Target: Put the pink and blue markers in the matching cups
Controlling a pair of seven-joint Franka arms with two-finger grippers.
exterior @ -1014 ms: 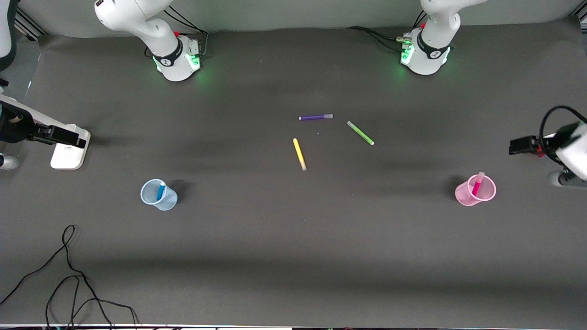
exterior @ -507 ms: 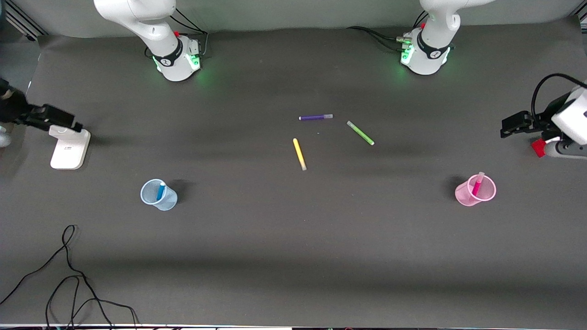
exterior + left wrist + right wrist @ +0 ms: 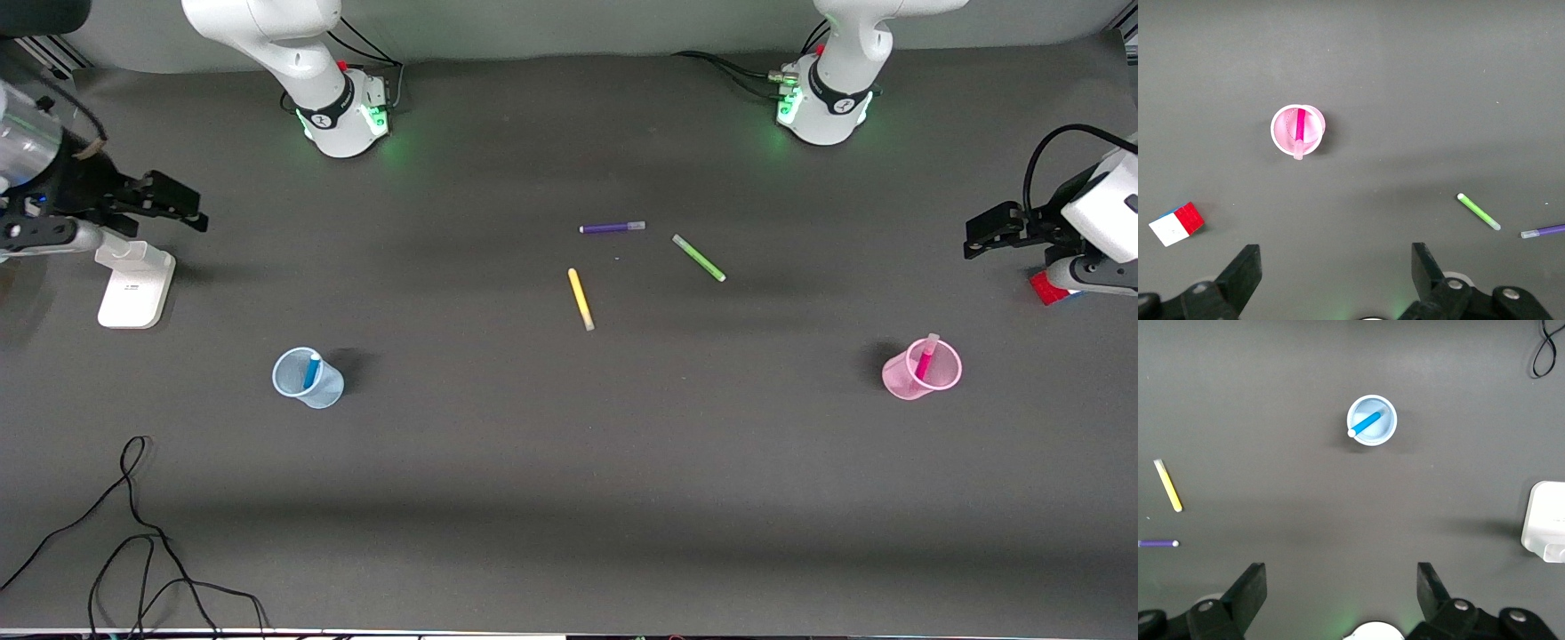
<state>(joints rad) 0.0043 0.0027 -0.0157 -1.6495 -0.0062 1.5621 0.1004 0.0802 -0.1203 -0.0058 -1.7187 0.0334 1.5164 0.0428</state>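
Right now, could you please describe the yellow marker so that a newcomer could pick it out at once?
Look to the middle of the dark grey table mat, where three slim markers lie flat between the two cups. The yellow marker is the one nearest the front camera, nearer than the purple marker and beside the green marker; it alone is yellow.

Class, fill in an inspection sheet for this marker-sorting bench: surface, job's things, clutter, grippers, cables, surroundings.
Surface: dark mat, flat.
Job's things: blue marker stands in blue cup; pink marker stands in pink cup.
Clutter: yellow marker, green marker, purple marker lie loose mid-table; colour cube; white stand.
Grippers: left gripper and right gripper both open, empty, raised at the table ends.
Cables: black cable on mat.
Surroundings: two other white robot arms at the back edge of the table.
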